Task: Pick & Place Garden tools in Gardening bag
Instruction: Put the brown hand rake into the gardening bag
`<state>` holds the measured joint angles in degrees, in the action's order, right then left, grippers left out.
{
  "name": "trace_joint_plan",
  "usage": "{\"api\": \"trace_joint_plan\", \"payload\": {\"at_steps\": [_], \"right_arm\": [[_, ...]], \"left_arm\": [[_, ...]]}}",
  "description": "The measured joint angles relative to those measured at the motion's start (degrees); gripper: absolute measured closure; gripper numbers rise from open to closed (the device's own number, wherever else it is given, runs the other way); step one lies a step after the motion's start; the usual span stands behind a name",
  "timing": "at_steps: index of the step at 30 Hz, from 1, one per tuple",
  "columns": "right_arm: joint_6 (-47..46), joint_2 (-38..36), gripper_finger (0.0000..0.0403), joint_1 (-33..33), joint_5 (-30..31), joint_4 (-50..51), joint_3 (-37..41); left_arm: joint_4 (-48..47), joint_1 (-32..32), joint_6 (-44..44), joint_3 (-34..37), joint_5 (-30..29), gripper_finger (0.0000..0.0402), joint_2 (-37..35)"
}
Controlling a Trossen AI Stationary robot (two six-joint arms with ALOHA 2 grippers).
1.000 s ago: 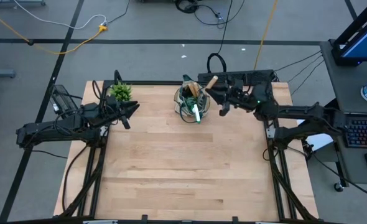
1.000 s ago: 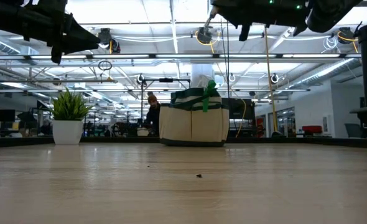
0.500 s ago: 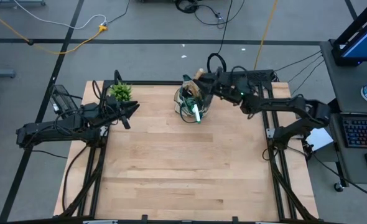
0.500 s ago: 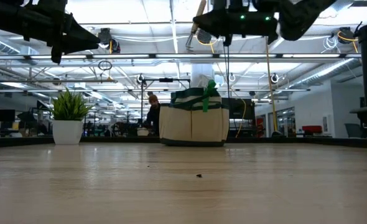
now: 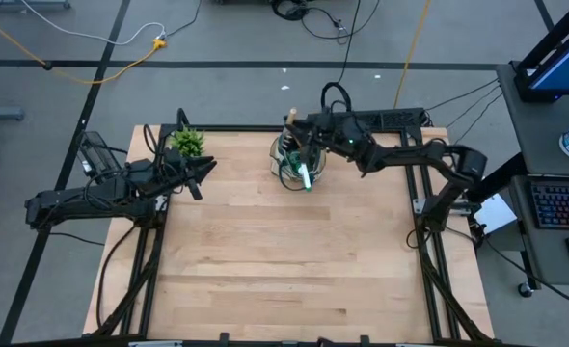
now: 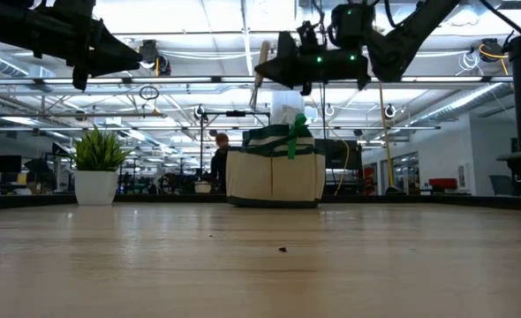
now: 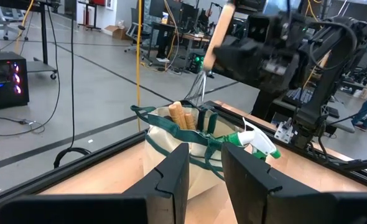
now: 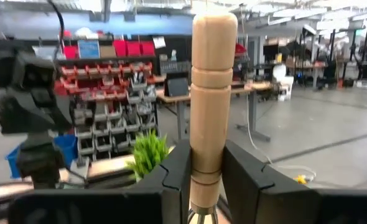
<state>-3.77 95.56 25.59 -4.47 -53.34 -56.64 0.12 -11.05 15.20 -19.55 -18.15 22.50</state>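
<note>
High view: right gripper [image 5: 299, 130] clamps wooden-handled hand rake [image 8: 213, 93], upright, directly above gardening bag [image 5: 296, 159]; straight drop remains. Left gripper [image 5: 205, 172] near-closed, empty, waiting beside potted plant [image 5: 185, 143].

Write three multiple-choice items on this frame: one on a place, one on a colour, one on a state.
1. Where is the right pincer?
A. above the gardening bag
B. over the potted plant
C. at the table's near edge

2. What colour is the spray bottle in the bag?
A. red
B. green with a white nozzle
C. blue

3. What is the right pincer doing?
A. standing open
B. gripping a wooden-handled tool
C. gripping the plant

Key: A, the high view shows it over the bag; B, clear in the left wrist view; B, fingers clamp the handle.
</note>
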Motion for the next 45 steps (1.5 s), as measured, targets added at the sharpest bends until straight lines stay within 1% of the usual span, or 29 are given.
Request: {"api": "trace_joint_plan", "payload": {"at_steps": [15,20,34,37,39,41,45], "right_arm": [[0.03,5.69,0.0344,1.87,0.42,0.66,-0.03],[0.17,5.97,0.0344,1.98,1.7,3.14,-0.04],[-0.02,5.95,0.0344,2.26,2.01,8.12,-0.02],[-0.43,5.96,0.0344,2.26,1.97,6.89,-0.02],[-0.68,6.0,0.0344,2.26,2.04,3.94,0.02],[-0.32,5.92,0.0344,2.45,3.43,1.3,0.0],[-0.13,5.96,0.0344,3.29,4.66,2.96,0.0]], "left_arm": [[-0.1,-0.02,0.01,0.0,-0.01,0.0302,-0.01],[-0.11,0.0,0.0,0.0,0.0,0.0302,0.0],[-0.11,0.0,0.0,0.0,-0.02,0.0302,0.0],[-0.13,-0.02,0.0,0.0,-0.02,0.0302,-0.02],[-0.11,0.0,0.0,0.0,-0.02,0.0302,0.0],[-0.11,-0.02,0.0,0.0,-0.02,0.0302,0.0],[-0.12,-0.01,0.0,0.0,-0.02,0.0302,-0.01]]}}
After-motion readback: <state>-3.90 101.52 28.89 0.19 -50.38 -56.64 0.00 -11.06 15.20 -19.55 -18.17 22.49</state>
